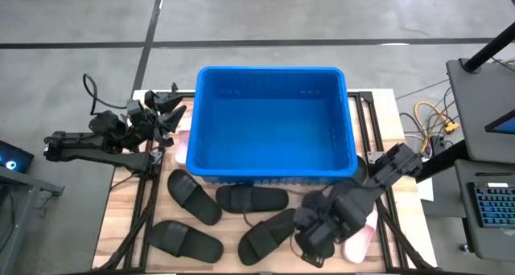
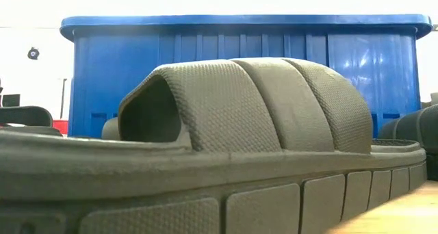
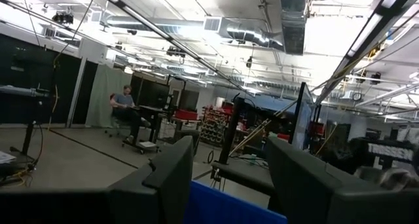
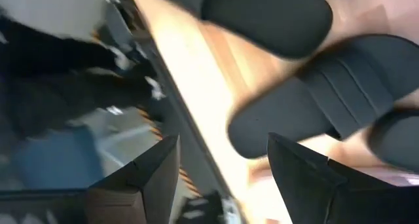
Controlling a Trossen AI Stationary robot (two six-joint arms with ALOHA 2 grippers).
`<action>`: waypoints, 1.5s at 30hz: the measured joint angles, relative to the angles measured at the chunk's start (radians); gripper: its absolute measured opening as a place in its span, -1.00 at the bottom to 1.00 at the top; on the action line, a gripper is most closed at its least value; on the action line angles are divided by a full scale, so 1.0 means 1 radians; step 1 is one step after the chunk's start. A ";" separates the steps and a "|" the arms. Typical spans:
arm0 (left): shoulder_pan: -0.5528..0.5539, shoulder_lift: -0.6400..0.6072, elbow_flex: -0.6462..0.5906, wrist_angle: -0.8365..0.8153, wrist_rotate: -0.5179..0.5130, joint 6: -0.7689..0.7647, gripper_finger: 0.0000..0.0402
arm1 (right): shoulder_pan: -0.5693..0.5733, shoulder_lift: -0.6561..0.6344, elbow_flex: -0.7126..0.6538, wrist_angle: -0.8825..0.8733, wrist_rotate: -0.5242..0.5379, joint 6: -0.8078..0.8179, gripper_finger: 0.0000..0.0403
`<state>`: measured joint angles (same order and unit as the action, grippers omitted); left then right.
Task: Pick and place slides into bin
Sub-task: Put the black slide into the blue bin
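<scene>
The blue bin point(image 1: 273, 122) stands in the middle of the table and fills the back of the low view point(image 2: 239, 56). Several black slides lie flat on their soles in front of it: point(image 1: 193, 196), point(image 1: 251, 199), point(image 1: 187, 239), point(image 1: 269, 233). One black slide fills the low view point(image 2: 226, 124). A light pink slide point(image 1: 360, 241) lies at the near right, partly under my right arm. My right gripper point(image 1: 310, 243) point(image 4: 222, 178) is open and empty, just above the near right black slide point(image 4: 314, 112). My left gripper point(image 1: 167, 110) point(image 3: 229, 178) is open and empty beside the bin's left wall.
A pale pink patch point(image 1: 181, 141) shows between the left arm and the bin's left wall. The table's near edge runs close under my right gripper point(image 4: 190, 139). Cables and a laptop stand point(image 1: 483, 90) are off the table's right. A person sits far off in the room point(image 3: 124, 109).
</scene>
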<state>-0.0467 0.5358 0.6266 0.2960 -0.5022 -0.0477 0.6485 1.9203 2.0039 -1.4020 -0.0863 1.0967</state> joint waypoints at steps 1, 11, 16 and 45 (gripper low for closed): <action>0.000 0.000 0.000 0.000 0.000 0.000 -0.11 | 0.007 0.014 0.000 -0.013 0.001 -0.019 0.09; 0.000 0.014 0.000 0.000 0.000 0.000 -0.11 | 0.059 0.160 -0.016 -0.136 0.066 -0.155 0.09; 0.001 0.020 0.000 0.000 0.000 0.001 -0.11 | 0.087 0.230 -0.019 -0.139 0.179 -0.212 0.09; 0.001 0.013 -0.001 0.000 0.000 0.000 -0.11 | 0.136 0.341 -0.258 -0.166 0.369 -0.196 0.09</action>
<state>-0.0460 0.5491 0.6258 0.2962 -0.5018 -0.0479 0.7841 2.2616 1.7456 -1.5684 0.2823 0.9010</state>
